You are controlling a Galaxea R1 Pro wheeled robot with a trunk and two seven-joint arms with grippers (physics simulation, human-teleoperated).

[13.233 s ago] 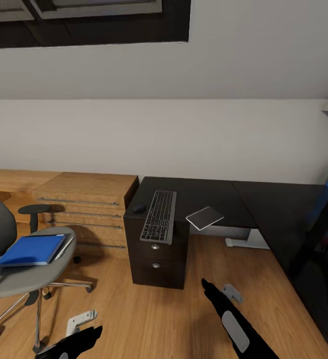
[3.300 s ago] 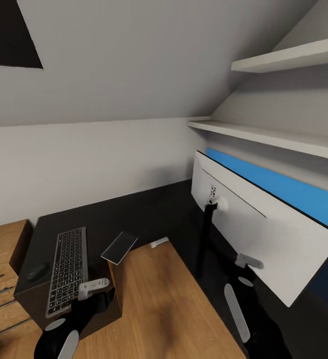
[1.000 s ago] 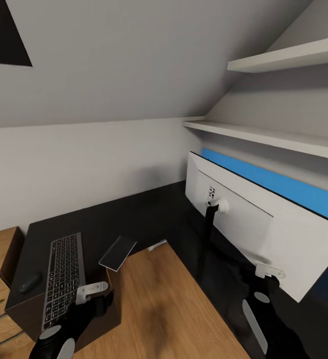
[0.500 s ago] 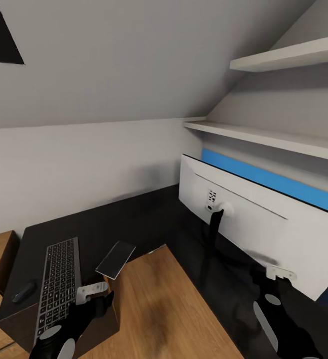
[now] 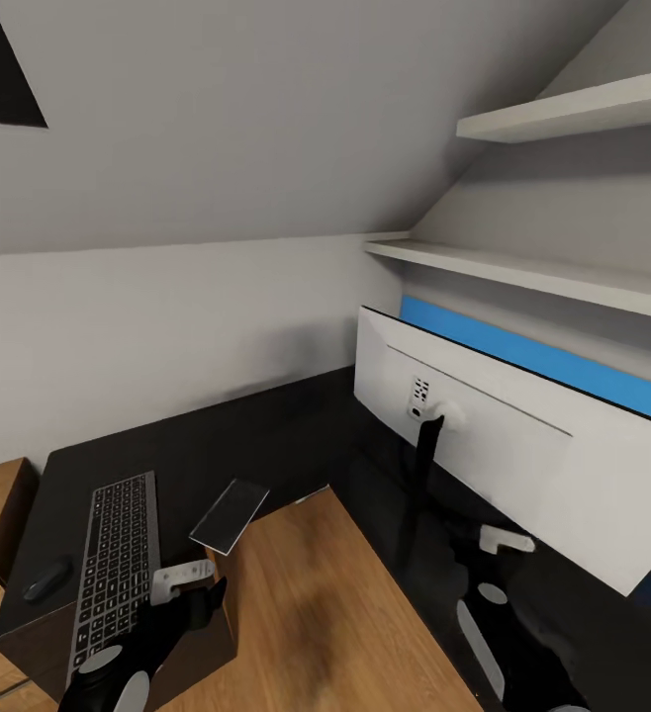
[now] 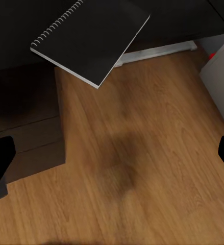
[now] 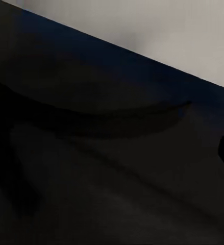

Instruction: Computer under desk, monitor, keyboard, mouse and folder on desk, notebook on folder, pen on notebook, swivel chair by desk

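Your monitor (image 5: 504, 450) stands on the table (image 5: 266, 435), back toward you; the notebook (image 5: 229, 515) overhangs the table's inner edge. Left claw (image 6: 112, 158) spread; right claw (image 5: 504, 542): cannot tell

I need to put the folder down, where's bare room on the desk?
The desk is bare along the wall, between the keyboard and the monitor. The near left end is crowded: mouse, keyboard, and the notebook overhanging the edge.

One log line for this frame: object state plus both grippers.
monitor: on desk, back toward camera | keyboard, notebook: on desk | left gripper: open, by notebook | right gripper: open, below monitor
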